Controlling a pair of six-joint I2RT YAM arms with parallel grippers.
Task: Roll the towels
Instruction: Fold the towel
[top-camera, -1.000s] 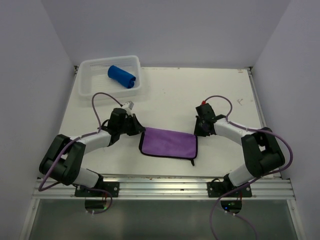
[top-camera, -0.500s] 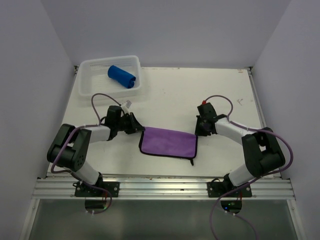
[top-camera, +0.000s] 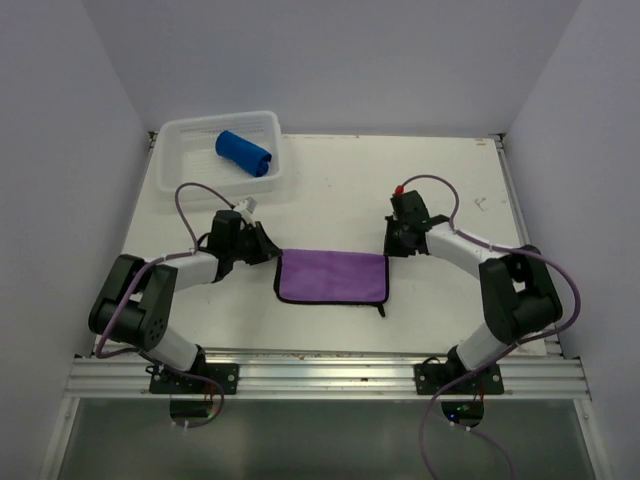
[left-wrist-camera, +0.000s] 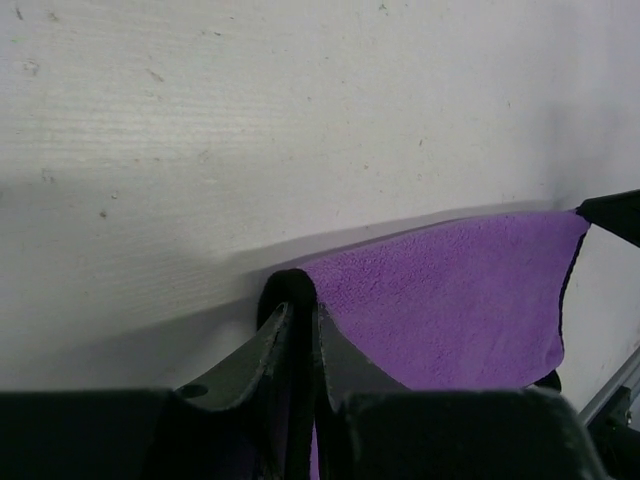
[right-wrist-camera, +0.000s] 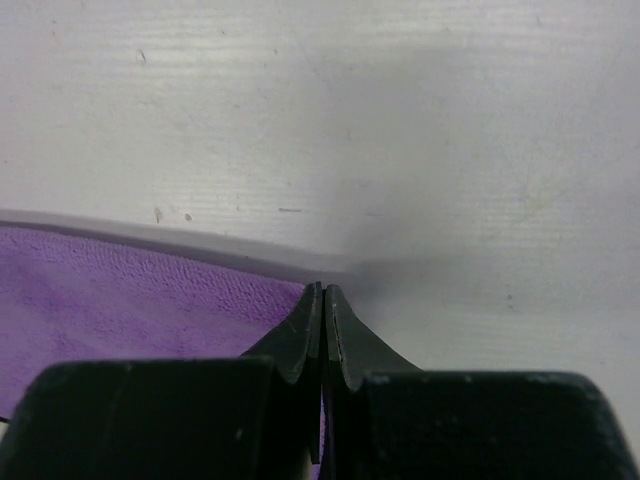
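Observation:
The light purple towel (top-camera: 332, 278) lies flat and square on the white table between my two arms, its dark hem showing along the edges. My left gripper (top-camera: 268, 250) sits low at its far left corner; in the left wrist view the jaws (left-wrist-camera: 300, 305) stand a narrow slit apart with the dark hem of the purple towel (left-wrist-camera: 450, 290) pinched between them. My right gripper (top-camera: 391, 247) is shut on the far right corner, purple cloth (right-wrist-camera: 130, 290) running into its jaws (right-wrist-camera: 322, 290). The royal blue towel (top-camera: 244, 153) lies rolled in the basket.
The white mesh basket (top-camera: 170, 160) stands at the far left of the table. A small dark loop (top-camera: 381, 309) hangs off the purple towel's near right corner. White walls close in on three sides; a metal rail (top-camera: 330, 370) runs along the near edge.
Both grippers have drawn the purple towel's far edge away from the arm bases. The towel has slid that way and now lies straighter and squarer. The left jaws have parted slightly.

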